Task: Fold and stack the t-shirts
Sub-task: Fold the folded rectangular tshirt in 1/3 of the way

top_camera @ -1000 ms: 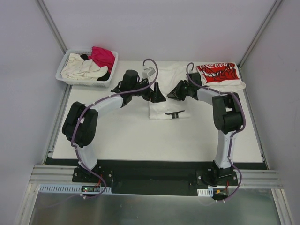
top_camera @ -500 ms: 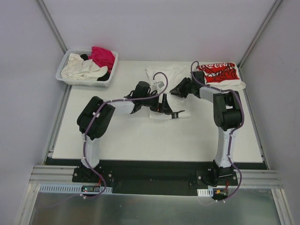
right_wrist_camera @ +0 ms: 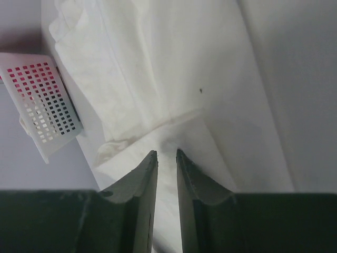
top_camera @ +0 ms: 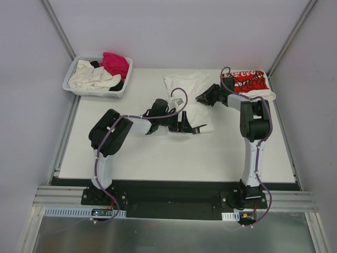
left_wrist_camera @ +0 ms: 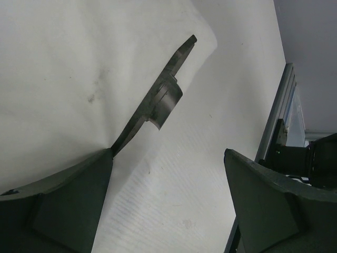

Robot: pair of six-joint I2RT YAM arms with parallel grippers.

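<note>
A plain white t-shirt [top_camera: 185, 89] lies partly folded at the table's middle back. My right gripper [top_camera: 201, 98] [right_wrist_camera: 167, 153] sits low at its right side, jaws close together with nothing held between them. My left gripper [top_camera: 185, 125] [left_wrist_camera: 167, 158] hovers open over the shirt's near edge [left_wrist_camera: 63, 79], nothing between its fingers. A small flat black piece [left_wrist_camera: 158, 97] [top_camera: 198, 128] lies on the cloth just ahead of it. A folded white t-shirt with red print [top_camera: 246, 82] rests at the back right.
A white slotted basket [top_camera: 71, 87] at the back left holds cream [top_camera: 92, 76], magenta [top_camera: 116, 63] and black shirts. The basket's corner [right_wrist_camera: 39, 100] shows in the right wrist view. Metal frame rails run along the table's sides.
My left arm swung from the shirt's middle down to its near edge, beside the black piece. My right gripper drew back and to the right along the shirt.
</note>
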